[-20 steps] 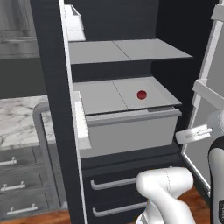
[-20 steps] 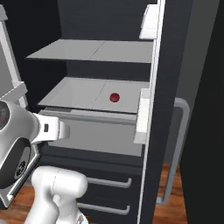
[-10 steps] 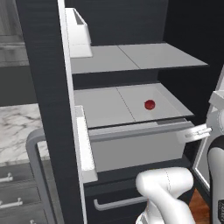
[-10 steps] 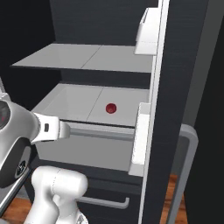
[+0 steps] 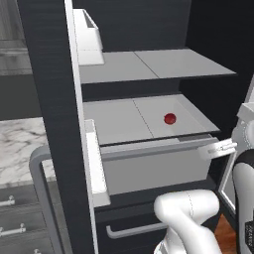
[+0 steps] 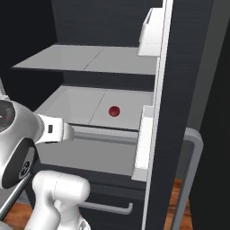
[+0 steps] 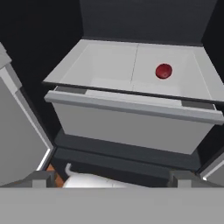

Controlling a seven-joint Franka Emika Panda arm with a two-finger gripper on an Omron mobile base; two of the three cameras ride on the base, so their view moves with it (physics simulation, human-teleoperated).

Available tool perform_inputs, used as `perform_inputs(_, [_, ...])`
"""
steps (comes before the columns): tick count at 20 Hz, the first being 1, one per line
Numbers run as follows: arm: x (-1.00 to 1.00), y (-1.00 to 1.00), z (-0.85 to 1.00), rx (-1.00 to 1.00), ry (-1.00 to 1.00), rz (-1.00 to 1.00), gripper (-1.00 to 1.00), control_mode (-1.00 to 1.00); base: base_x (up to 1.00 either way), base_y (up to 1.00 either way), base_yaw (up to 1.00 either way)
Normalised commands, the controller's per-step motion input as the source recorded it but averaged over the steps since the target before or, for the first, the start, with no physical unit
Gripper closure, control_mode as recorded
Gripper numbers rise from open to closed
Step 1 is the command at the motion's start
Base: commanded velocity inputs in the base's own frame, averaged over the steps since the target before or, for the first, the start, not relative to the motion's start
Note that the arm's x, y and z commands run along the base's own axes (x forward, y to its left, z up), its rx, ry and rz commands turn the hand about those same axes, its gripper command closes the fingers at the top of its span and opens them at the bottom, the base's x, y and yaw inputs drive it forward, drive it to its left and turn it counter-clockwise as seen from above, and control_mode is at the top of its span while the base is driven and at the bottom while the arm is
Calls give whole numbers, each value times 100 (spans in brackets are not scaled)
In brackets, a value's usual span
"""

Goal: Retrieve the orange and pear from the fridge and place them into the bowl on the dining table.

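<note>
Black fridge (image 5: 49, 99) panels framed the left base view, its door swung wide. Taking the lower grey shelf (image 5: 124, 121) as my landmark, a small red ball (image 5: 170, 118) sat on its right half, about midway between front and back. I saw no orange and no pear on that shelf or on the upper shelf (image 5: 149, 64). Below the shelf's front lip hung a pale drawer (image 5: 154, 168).

In the right base view the same red ball (image 6: 114, 111) lay near the middle of the shelf, and the white arm crossed in front of the drawer's left end.

In the hand view I looked down and into the drawer (image 7: 131, 127) and the shelf above it. The gripper (image 7: 112, 179) sat low, in front of the drawer, level with its top edge, fingertips (image 7: 39, 178) set far apart at the two lower corners, spread fully and holding nothing. The red ball (image 7: 163, 71) lay up and right of the gripper, about midway back on the shelf.

My judgement: the fruit's direction from the gripper could not be fixed. I would search elsewhere in the fridge before committing to a reach.
</note>
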Motion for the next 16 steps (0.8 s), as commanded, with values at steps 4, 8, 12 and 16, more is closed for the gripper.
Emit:
perform_inputs(4, [51, -21, -10, 0, 1, -5, -100, -100, 0, 0, 0])
perform_inputs(8, [44, -34, -8, 0, 1, -9, -100, -100, 0, 0, 0])
perform_inputs(12, [38, -20, -20, 0, 0, -15, -100, -100, 0, 0, 0])
perform_inputs(16, [29, -1, -20, 0, 0, -16, -100, -100, 0, 0, 0])
